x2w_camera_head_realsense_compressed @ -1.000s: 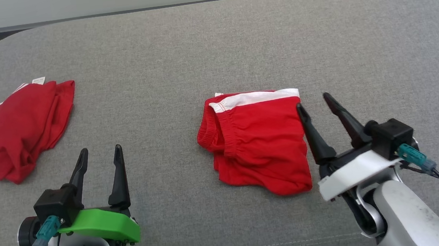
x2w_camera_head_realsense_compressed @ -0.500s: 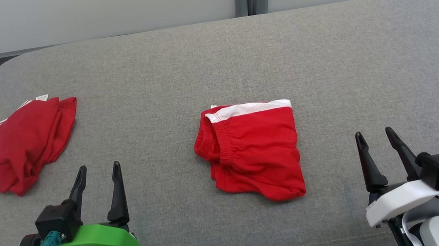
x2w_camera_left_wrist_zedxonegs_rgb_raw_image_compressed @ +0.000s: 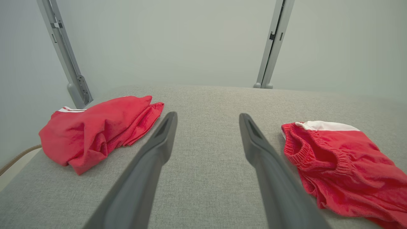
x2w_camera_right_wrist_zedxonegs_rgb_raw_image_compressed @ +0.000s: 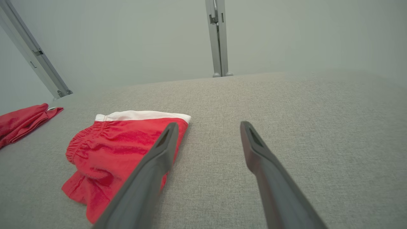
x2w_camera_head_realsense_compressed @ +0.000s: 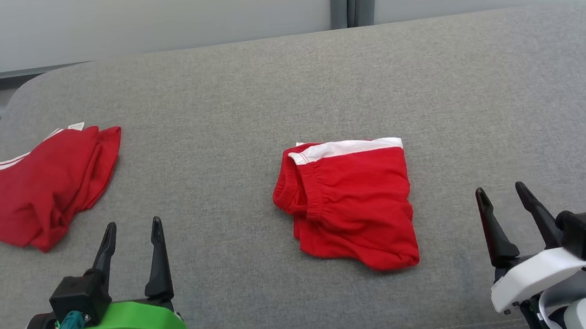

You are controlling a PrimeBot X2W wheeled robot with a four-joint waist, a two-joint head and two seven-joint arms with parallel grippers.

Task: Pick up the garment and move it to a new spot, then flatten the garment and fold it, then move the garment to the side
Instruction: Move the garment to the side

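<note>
Grey padded surface (x2w_camera_head_realsense_compressed: 284, 78), folded garment (x2w_camera_head_realsense_compressed: 351, 202) central. Left gripper (x2w_camera_head_realsense_compressed: 133, 223), right gripper (x2w_camera_head_realsense_compressed: 499, 188) spread, empty. Fold judged complete; next, grasp and shift aside.

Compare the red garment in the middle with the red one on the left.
The middle garment lies folded, compact and squarish; the left garment sprawls crumpled. The middle garment shows a broad white band; the left garment thin white stripes. Both are red.

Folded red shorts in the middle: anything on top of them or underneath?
Nothing lies on top of the folded red shorts. They rest on the grey cushion. Their own cloth covers the patch beneath and the inner layers, so those cannot be checked.
</note>
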